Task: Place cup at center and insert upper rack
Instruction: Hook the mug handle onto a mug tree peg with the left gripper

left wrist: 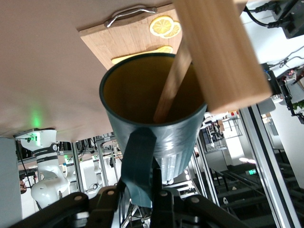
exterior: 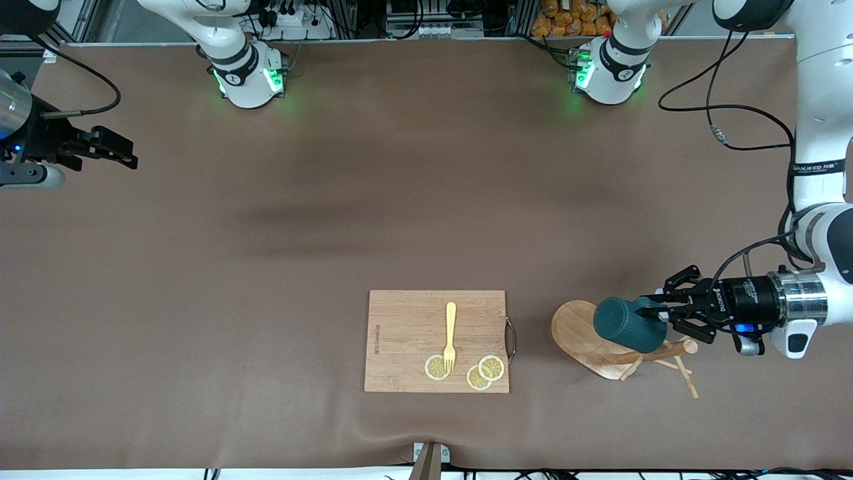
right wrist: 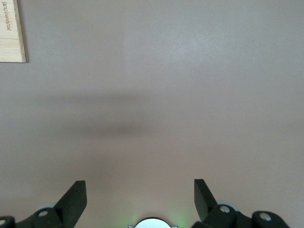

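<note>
Brown counter (exterior: 280, 220) lies mostly bare. Left gripper (exterior: 656, 313) pinches the cup (exterior: 630, 325) by its handle over the upper rack (exterior: 586, 337) — a peg pokes inside. Right gripper (exterior: 110, 150) waits over its end of the counter, jaws spread.

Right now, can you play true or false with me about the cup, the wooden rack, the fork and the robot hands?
1. The left gripper holds the cup by its handle. True.
2. The upper rack stands upright. True: it stands on its base, one peg inside the cup.
3. The yellow fork lies on the cutting board. True.
4. The right gripper grips a lemon slice. False: its fingers are open and empty; that arm waits over bare table.
</note>
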Motion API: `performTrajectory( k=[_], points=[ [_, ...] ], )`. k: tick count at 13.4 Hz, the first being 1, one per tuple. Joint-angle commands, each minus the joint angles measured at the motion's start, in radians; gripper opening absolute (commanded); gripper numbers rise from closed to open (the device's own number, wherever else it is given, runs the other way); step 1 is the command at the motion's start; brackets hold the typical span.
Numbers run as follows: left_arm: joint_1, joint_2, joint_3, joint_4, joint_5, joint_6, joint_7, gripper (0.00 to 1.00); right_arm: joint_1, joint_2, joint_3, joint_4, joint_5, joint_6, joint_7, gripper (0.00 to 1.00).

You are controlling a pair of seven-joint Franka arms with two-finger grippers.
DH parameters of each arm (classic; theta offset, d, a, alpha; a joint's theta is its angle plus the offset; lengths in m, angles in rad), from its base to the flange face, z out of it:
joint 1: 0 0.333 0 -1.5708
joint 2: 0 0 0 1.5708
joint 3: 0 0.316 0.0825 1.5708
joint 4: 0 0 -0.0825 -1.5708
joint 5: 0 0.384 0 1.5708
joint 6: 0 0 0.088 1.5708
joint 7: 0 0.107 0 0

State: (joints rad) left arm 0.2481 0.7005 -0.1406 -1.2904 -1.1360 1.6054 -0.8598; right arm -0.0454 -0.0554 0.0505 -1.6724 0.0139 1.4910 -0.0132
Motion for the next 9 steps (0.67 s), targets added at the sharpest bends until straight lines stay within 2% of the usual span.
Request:
performTrajectory(
  k=[1, 9],
  points=[
    [0.022, 0.019, -0.008, 0.006, -0.041, -0.030, 0.028, 0.00, 0.007, -0.009, -0.003, -0.007, 0.009, 0.003, 0.013, 1.00],
    [0.028, 0.034, -0.005, 0.006, -0.039, -0.030, 0.056, 0.00, 0.007, -0.009, -0.003, -0.007, 0.009, 0.003, 0.013, 1.00]
  ],
)
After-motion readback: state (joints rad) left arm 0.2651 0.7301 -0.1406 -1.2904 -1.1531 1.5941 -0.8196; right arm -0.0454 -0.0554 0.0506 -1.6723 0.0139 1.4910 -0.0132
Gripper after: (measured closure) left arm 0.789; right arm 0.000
